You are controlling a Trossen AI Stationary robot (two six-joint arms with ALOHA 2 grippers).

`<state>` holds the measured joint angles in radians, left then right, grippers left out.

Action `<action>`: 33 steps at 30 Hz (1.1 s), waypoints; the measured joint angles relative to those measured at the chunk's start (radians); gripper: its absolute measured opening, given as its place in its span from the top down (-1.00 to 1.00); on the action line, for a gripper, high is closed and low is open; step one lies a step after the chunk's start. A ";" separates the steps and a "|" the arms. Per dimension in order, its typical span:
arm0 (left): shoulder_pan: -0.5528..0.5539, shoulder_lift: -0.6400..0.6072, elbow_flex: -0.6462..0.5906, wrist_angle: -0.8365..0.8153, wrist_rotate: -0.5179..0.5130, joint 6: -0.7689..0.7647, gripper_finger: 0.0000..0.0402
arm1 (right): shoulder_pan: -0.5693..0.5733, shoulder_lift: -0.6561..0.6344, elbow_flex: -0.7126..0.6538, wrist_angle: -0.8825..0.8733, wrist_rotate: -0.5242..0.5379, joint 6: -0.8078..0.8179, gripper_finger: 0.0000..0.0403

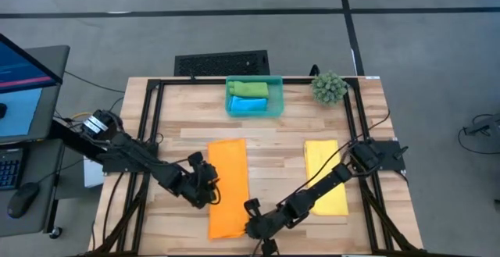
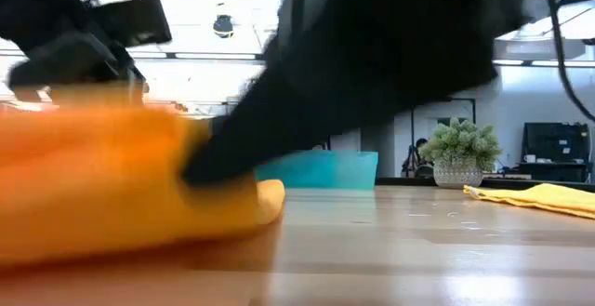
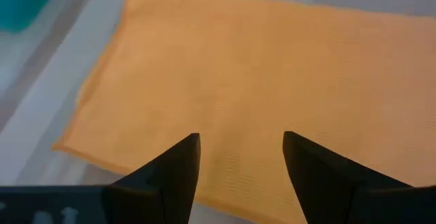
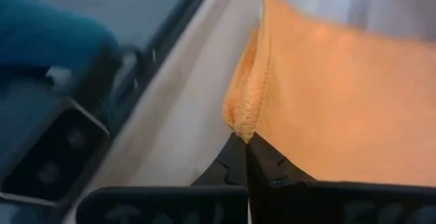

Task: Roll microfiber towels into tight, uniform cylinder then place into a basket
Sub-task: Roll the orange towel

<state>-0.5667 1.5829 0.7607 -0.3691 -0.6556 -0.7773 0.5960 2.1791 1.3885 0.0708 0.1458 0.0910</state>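
An orange towel (image 1: 227, 187) lies flat and lengthwise on the wooden table, left of centre. My left gripper (image 1: 209, 185) stands open over its left long edge, the fingers above the cloth (image 3: 272, 67). My right gripper (image 1: 251, 224) is shut on the towel at its near right corner. A yellow towel (image 1: 326, 176) lies flat to the right. At the far side the teal basket (image 1: 275, 94) holds a rolled green towel (image 1: 250, 89) and a rolled blue towel (image 1: 248, 106). My right gripper pinches the orange towel's right edge by the near corner (image 4: 241, 123) between its two fingertips, where the cloth bunches into a small pucker. The fingers slant down from the table's near right. The pinched edge is raised a little (image 2: 232, 199); the rest lies on the table.
A spiky green plant ball (image 1: 329, 87) stands right of the basket. Black frame rails (image 1: 153, 124) run around the tabletop. Left of the table are a monitor (image 1: 23, 85), a keyboard and a mouse. Bare wood shows between the two flat towels.
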 joint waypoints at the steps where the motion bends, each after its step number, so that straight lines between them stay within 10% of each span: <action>1: 0.008 0.000 -0.007 0.000 0.000 0.007 -0.02 | 0.005 -0.011 0.001 -0.002 0.021 0.000 0.97; 19: -0.030 0.001 -0.141 0.226 0.197 -0.028 -0.02 | 0.049 -0.106 0.004 -0.123 0.419 0.022 0.99; 33: -0.140 0.001 -0.069 0.158 0.097 -0.059 -0.02 | -0.046 -0.193 0.004 -0.231 0.538 -0.009 0.99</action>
<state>-0.7071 1.5837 0.6915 -0.2115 -0.5583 -0.8358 0.5501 1.9858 1.3922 -0.1607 0.6842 0.0817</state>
